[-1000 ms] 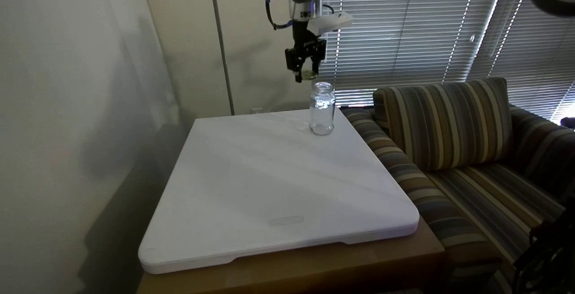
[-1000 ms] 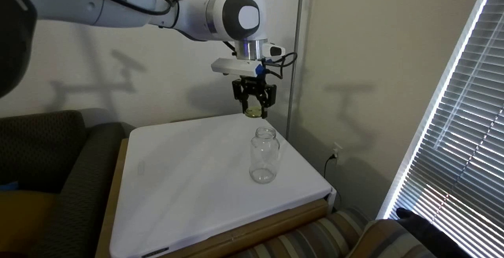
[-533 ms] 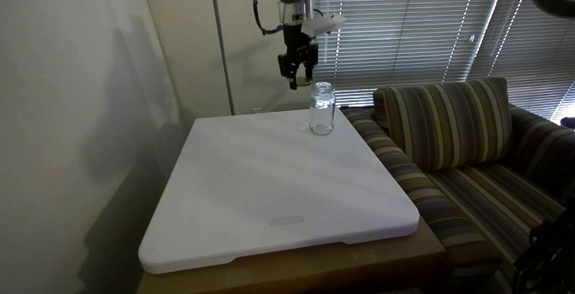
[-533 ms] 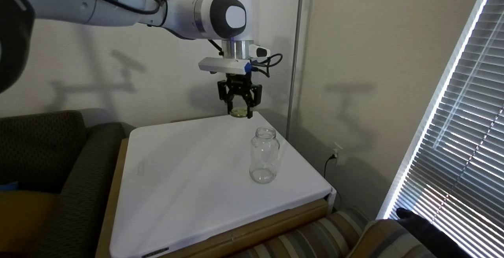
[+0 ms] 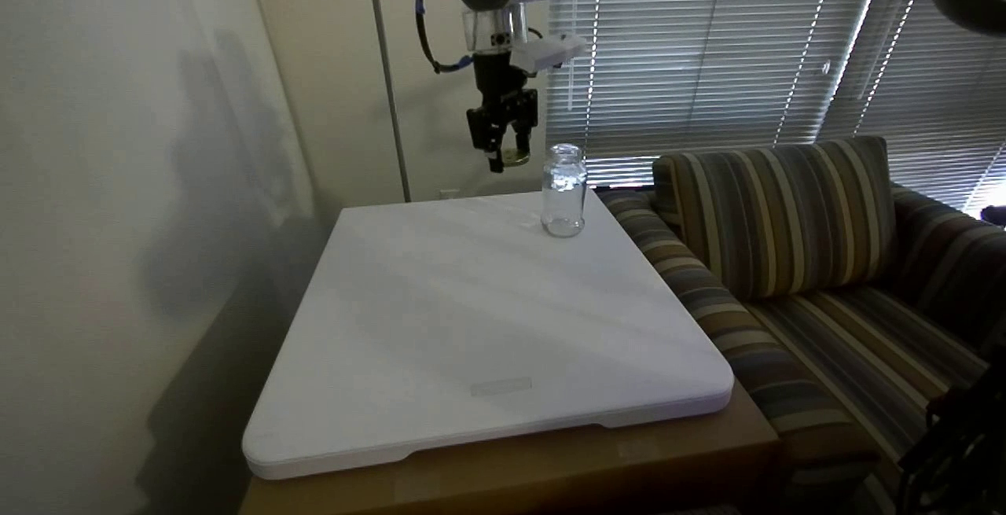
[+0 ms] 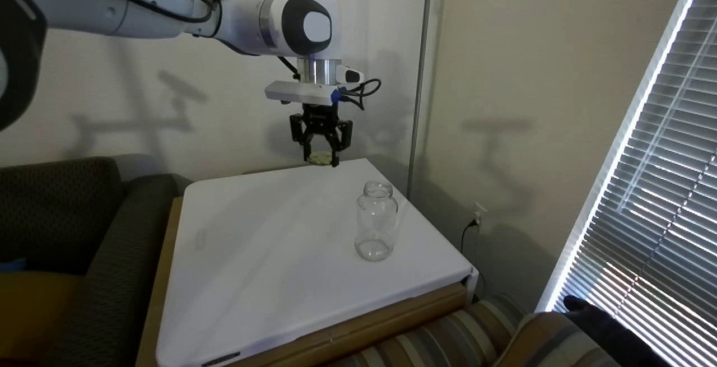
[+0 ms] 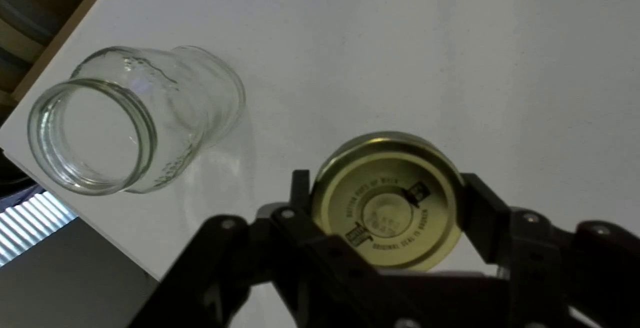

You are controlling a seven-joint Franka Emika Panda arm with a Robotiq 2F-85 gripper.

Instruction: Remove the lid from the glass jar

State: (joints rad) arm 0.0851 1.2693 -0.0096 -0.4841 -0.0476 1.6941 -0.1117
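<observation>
One gripper (image 6: 321,159) is clamping the lid (image 7: 387,213) clear of the glass jar (image 6: 376,224), only wrist view showing lid lettering (image 7: 407,240).

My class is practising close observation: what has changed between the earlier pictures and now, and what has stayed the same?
In both exterior views the fingers have moved left in the picture, farther from the glass jar; in an exterior view the lid they hold also sits lower. Nothing was newly gripped or let go. The glass jar stands upright and uncovered in the same spot on the white board.
</observation>
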